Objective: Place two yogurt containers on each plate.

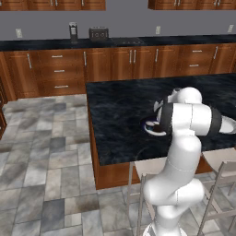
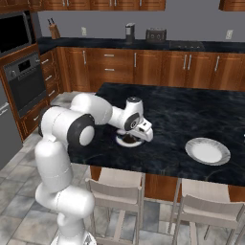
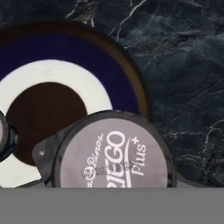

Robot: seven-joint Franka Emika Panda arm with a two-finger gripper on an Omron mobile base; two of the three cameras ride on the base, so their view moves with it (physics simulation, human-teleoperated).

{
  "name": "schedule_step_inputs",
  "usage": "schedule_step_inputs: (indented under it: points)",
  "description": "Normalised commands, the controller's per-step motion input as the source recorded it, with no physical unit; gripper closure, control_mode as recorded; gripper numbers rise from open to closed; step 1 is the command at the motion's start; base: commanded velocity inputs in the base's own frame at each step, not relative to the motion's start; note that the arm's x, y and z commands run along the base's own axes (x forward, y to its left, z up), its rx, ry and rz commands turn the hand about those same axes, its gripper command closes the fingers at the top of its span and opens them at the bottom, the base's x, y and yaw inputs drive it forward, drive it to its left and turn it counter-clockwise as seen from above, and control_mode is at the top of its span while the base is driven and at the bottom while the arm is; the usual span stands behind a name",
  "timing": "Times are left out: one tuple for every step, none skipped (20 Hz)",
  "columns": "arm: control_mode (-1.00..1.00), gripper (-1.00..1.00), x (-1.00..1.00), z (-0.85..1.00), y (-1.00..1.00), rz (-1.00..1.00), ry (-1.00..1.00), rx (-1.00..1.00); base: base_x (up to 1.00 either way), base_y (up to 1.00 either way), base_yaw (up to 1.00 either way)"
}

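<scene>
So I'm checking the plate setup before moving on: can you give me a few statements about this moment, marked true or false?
1. The dark-rimmed plate has a white ring and a dark centre. True.
2. The pale plate carries two yogurt tubs. False: it lies bare on the island counter.
3. A round yogurt tub with a grey printed lid sits right in front of the hand camera, over the dark-rimmed plate's edge. True.
4. The hand hangs over the pale plate. False: it is over the dark-rimmed plate, at the counter's other end.
5. A second tub shows at the hand view's left edge, over the dark-rimmed plate. True.
</scene>
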Motion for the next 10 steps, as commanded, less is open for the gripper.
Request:
schedule_step_inputs:
  points:
    - [-1.0,1.0,0.21,0.0,0.14,0.0,0.0,0.0,0.0,0.0,0.0]
    - [-1.0,1.0,0.2,-0.01,0.11,0.0,0.0,0.0,0.0,0.0,0.0]
    - [-1.0,1.0,0.19,-0.04,0.12,0.0,0.0,0.0,0.0,0.0,0.0]
    - [-1.0,1.0,0.21,-0.06,0.14,0.0,0.01,0.0,0.0,0.0,0.0]
    - [-1.0,1.0,0.24,-0.06,0.14,0.0,0.03,0.0,0.0,0.0,0.0]
    - [-1.0,1.0,0.26,-0.06,0.13,0.0,0.03,0.0,0.0,0.0,0.0]
    - [-1.0,1.0,0.16,-0.14,0.09,0.0,0.07,0.0,0.0,0.0,0.0]
    - [-1.0,1.0,0.09,-0.14,0.05,0.01,0.09,0.0,0.0,0.0,0.0]
    - [-1.0,1.0,0.04,-0.19,0.0,0.01,0.07,0.0,0.0,0.0,0.0]
    - [-1.0,1.0,0.04,-0.19,0.0,0.02,0.08,0.0,0.0,0.0,0.0]
